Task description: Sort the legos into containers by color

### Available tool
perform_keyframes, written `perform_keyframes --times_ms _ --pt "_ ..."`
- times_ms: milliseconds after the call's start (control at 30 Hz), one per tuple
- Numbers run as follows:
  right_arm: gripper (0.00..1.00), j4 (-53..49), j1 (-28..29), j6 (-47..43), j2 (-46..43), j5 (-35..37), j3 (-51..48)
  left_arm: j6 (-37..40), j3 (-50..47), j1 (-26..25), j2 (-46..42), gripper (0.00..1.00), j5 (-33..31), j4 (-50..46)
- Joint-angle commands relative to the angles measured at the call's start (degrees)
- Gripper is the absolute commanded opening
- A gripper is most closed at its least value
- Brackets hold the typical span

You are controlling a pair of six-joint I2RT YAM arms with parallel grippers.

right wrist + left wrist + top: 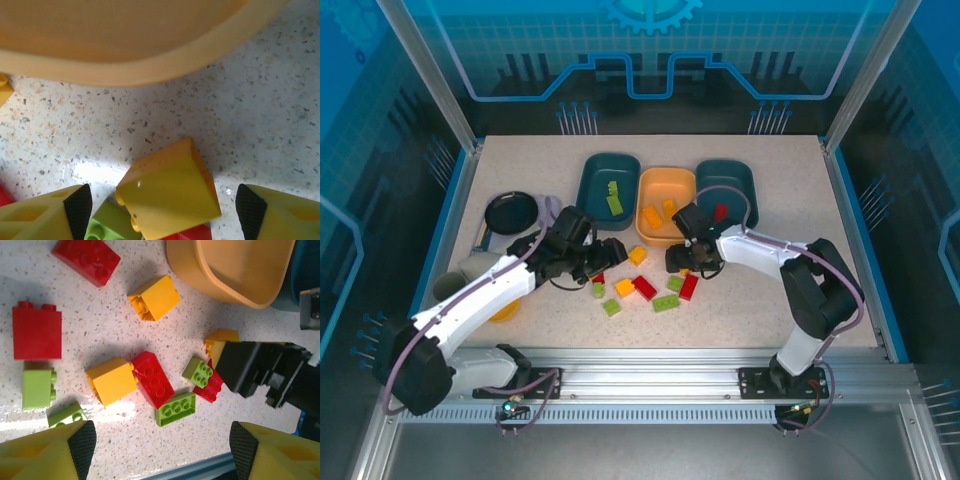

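Three trays stand in a row at the upper middle of the table [770,160] in the overhead view. The left teal tray [592,168] holds two green bricks [613,197], the orange tray [676,184] holds two orange-yellow bricks [650,215], and the right teal tray [732,170] holds a red brick [721,212]. The loose bricks [645,288], red, yellow and green, lie scattered just below the trays at the centre of the frame, between the two arms. The left pincer [608,258] hangs at the left edge of that scatter and the right pincer [682,262] at its upper right, just below the orange tray's near rim. In the left wrist view the left pincer's fingers [75,447] stand wide apart in the lower corners with bare table between them. A lime brick [176,408], a red brick beside it [152,379] and a yellow block [111,381] lie just above the gap, none touched. In the right wrist view the right pincer's fingers [70,212] also stand wide. A yellow brick [170,192] lies tilted between them at the bottom centre, with a gap on each side. A green piece [107,226] sits at its lower left, and the orange tray's rim curves across the top.
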Motion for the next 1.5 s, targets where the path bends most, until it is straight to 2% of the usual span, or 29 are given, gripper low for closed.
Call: perform_keyframes --times_ms 0,67,267,333,500,567,633,867,1067,1167,1233,1333,1400,1467 --pt "0.75 -0.03 0.44 1.68 2.55 -0.17 1.67 -1.83 -0.37 -0.33 -3.84 0.75 -2.16 0.56" --pt "0.70 0.04 0.46 1.54 3.40 0.18 1.59 -1.40 0.24 -0.33 -4.43 0.75 -2.59 0.02" --pt "0.45 -1.15 0.64 1.94 2.86 1.58 1.26 -1.37 1.53 -0.77 -4.61 0.74 -3.13 -0.71" --pt "0.40 -2.28 1.27 2.47 0.07 3.14 0.68 -1.29 1.73 -0.86 -5.01 0.74 -3.43 -1.09" --pt "0.37 -8.38 3.34 2.09 -11.15 8.49 2.22 -0.14 3.82 -1.28 -5.35 0.74 -3.68 -1.24" --pt "0.37 -9.28 3.46 1.19 -13.50 8.84 4.35 0.27 5.34 -1.29 -5.06 0.74 -4.42 -1.01" --pt "0.38 -8.04 2.87 -0.99 -11.71 7.89 7.67 0.61 6.95 -1.22 -4.33 0.74 -5.34 -0.81" --pt "0.37 -8.26 -5.00 -5.20 13.80 1.43 33.46 2.01 12.48 -1.28 -0.04 0.73 -7.89 -2.11" --pt "0.39 -16.57 -8.45 -5.15 34.09 0.72 58.20 2.82 12.66 -1.33 -0.03 0.73 -8.54 -2.89" --pt "0.44 -20.98 -9.08 -5.03 41.67 -0.82 67.57 1.66 10.83 -1.33 -1.85 0.73 -8.58 -2.84" --pt "0.51 -22.66 -9.22 -5.39 43.86 -1.74 71.40 1.27 9.41 -1.34 -3.25 0.73 -8.80 -3.00" --pt "0.62 -22.49 -8.96 -5.76 42.18 -2.61 71.61 1.37 8.73 -1.38 -4.33 0.73 -8.82 -3.86" --pt "0.66 -21.92 -8.54 -5.85 38.34 -2.02 68.53 1.53 8.55 -1.39 -4.09 0.73 -7.99 -3.61" --pt "0.68 -19.22 -7.84 -5.94 30.32 -1.01 60.59 2.25 8.15 -1.39 -3.53 0.73 -6.52 -3.06"
